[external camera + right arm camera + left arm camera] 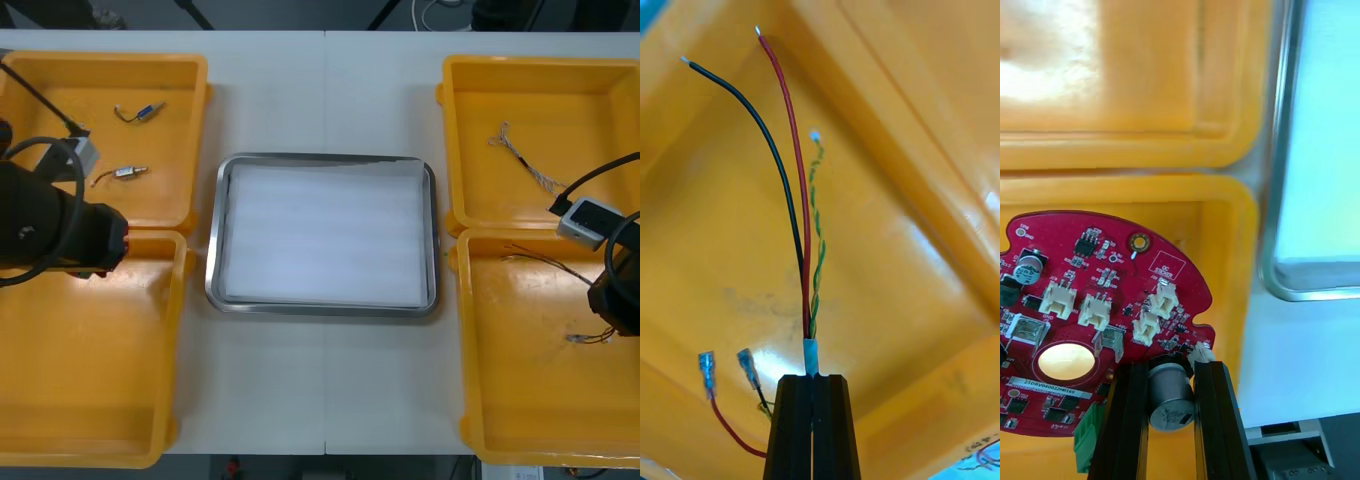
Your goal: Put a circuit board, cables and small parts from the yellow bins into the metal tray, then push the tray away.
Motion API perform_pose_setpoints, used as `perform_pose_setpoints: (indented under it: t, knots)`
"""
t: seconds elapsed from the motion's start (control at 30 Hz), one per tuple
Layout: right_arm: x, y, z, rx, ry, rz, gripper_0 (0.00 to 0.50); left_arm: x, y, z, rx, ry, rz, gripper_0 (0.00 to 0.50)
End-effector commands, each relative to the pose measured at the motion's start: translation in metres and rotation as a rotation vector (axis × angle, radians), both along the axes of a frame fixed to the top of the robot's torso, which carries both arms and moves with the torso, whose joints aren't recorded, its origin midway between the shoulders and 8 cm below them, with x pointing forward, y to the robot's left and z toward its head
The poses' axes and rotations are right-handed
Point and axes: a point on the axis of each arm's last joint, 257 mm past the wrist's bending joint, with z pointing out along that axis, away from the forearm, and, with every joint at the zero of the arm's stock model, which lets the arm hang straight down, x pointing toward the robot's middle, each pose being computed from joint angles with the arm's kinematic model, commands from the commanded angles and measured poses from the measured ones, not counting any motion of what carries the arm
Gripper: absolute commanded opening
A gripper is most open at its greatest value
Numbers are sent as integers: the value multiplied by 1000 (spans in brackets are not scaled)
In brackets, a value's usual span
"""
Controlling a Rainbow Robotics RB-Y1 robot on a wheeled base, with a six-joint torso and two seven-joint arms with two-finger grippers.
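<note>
A round red circuit board hangs over the near left yellow bin, by the corner closest to the metal tray. My left gripper is shut on a grey cylinder at the board's edge. My right gripper is shut on the white sleeve of a cable made of black, red and twisted green-yellow wires, held above the floor of the near right yellow bin. In the front view the left arm and right arm cover both grippers.
The tray sits mid-table, white inside. Two small metal parts lie in the far left bin. A twisted cable lies in the far right bin. The held cable's other end, with blue terminals, hangs below the right gripper.
</note>
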Motion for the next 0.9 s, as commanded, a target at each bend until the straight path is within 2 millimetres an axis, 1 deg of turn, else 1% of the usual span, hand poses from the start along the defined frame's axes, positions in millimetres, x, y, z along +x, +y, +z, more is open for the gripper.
perform_pose_setpoints:
  t: [0.03,0.1,0.13,0.2,0.23,0.4,0.43,0.53,0.6,0.63,0.7,0.73,0.8,0.83,0.9]
  knots:
    - [8,5,41,-27,-110,48,0,5,-47,15,36,-39,-144,0]
    - [7,9,46,-19,-122,61,0,5,-64,15,36,-35,-178,0]
    - [7,10,47,-16,-122,65,0,5,-67,14,37,-34,-185,0]
    - [6,12,47,-7,-119,75,0,6,-82,14,33,-28,-209,0]
    - [5,13,47,-6,-117,78,0,6,-85,14,33,-26,-217,0]
    - [5,13,48,-7,-115,89,0,8,-121,5,25,9,-265,0]
    - [5,14,49,-7,-117,89,0,8,-124,4,29,12,-269,0]
    - [6,14,50,-6,-121,90,0,11,-139,-8,45,31,-277,0]
    - [7,13,51,-10,-123,88,0,16,-156,-16,52,29,-289,0]
    - [7,13,51,-10,-124,87,0,17,-160,-18,52,29,-291,0]
    - [8,12,52,-17,-128,85,0,23,-176,-27,51,28,-298,0]
    - [8,11,52,-17,-128,83,0,25,-179,-30,50,31,-297,0]
    - [9,10,53,-22,-134,83,0,31,-195,-40,28,34,-301,0]
    - [10,9,54,-24,-135,82,0,32,-198,-42,24,34,-302,0]
    - [11,9,56,-30,-143,80,0,37,-206,-52,22,37,-302,0]
